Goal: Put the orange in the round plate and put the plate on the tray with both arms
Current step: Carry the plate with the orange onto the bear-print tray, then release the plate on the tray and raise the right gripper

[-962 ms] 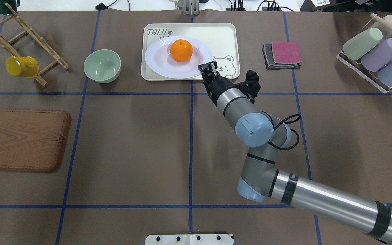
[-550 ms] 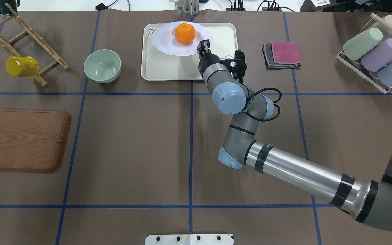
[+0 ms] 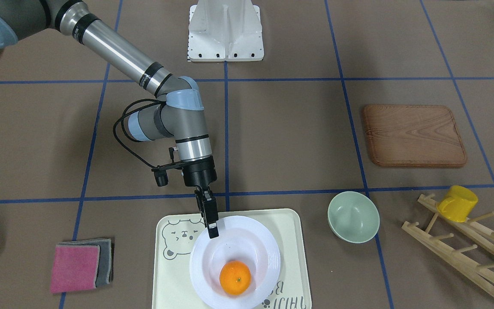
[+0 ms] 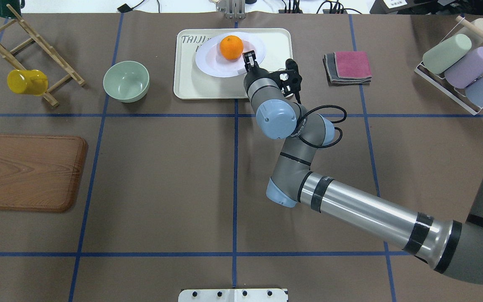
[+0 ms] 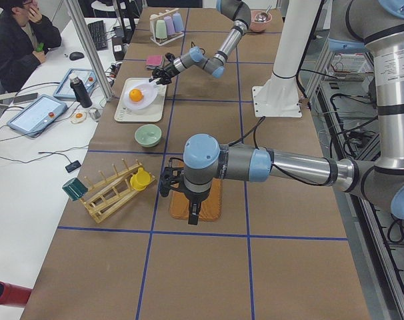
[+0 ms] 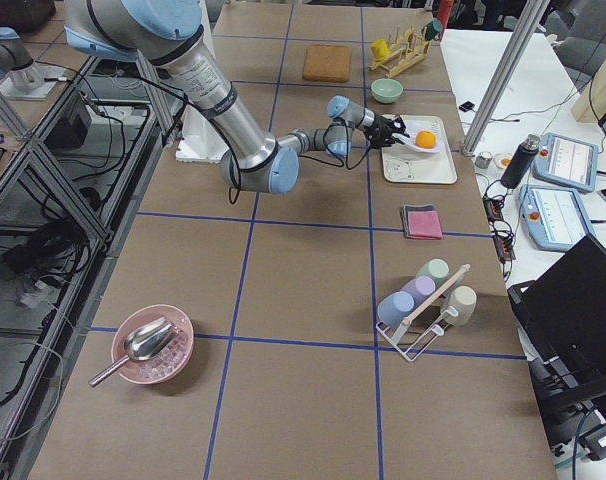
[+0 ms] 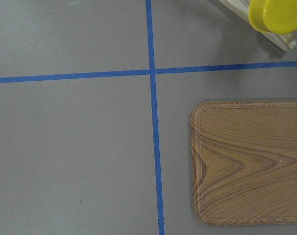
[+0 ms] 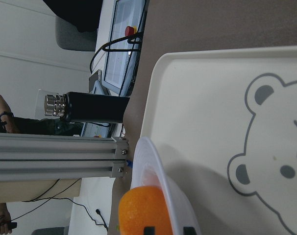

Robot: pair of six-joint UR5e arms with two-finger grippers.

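My right gripper (image 4: 249, 55) is letting go of the round plate (image 4: 213, 63) at its rim; my wrist view shows it edge-on, perhaps tilted.

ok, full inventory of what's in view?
tray: 1, cream, far centre
plate: 1, white, being released onto tray
orange: 1, orange, in plate
bowl: 1, green, left of tray
board: 1, wood, near left
rack: 1, wood, far left
mugs: 2, yellow and dark green, on rack
cloths: 1 stack, pink on grey, right of tray
cups: 4, green, purple, blue, beige, far right
pink bowl: 1, with scoop, right end
person: 1, dark top, operators' side
right arm: 1, grey, at plate
right claw: 1, black, opening at plate
left arm: 1, grey, near board
left claw: 1, black, state unclear
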